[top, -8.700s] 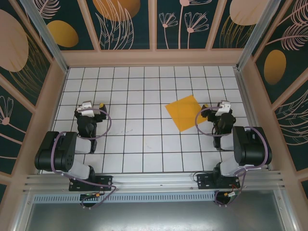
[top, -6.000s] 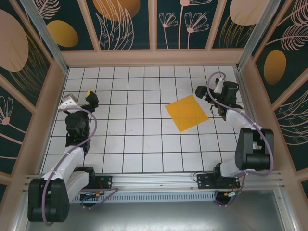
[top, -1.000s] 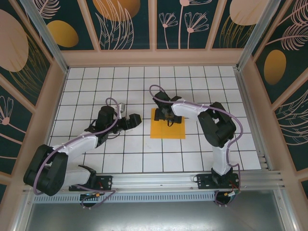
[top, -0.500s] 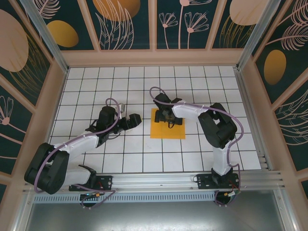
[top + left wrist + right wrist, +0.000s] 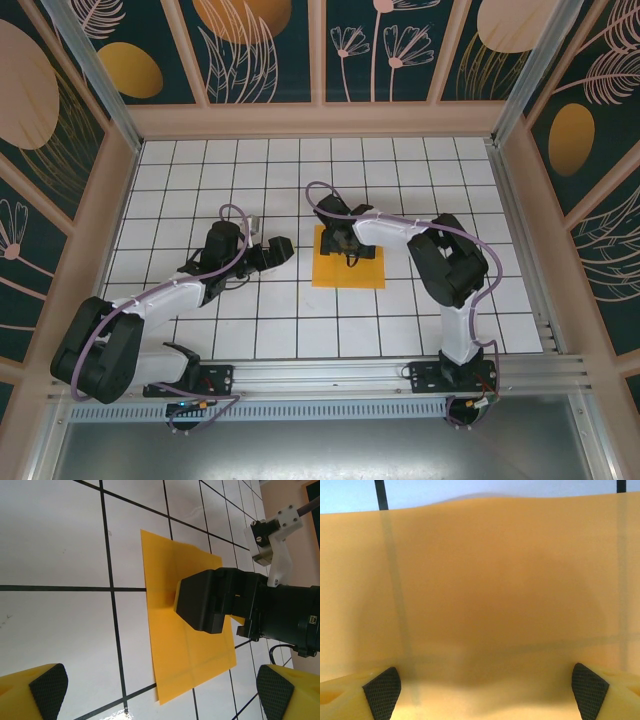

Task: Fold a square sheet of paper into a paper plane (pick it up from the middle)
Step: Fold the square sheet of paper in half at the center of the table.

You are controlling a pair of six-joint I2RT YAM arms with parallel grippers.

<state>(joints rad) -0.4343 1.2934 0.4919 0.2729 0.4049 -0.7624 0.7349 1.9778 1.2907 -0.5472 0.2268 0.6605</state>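
On the gridded desk (image 5: 270, 330), the left pincer (image 5: 278, 251) is hovering released, at 9 o'clock from the square sheet of paper (image 5: 345, 275). The sheet is lying flat mid-desk, with the right pincer (image 5: 485, 685) hanging over its middle, spread wide.

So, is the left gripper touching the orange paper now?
No, the left gripper is to the left of the paper, with bare white tiles between them.
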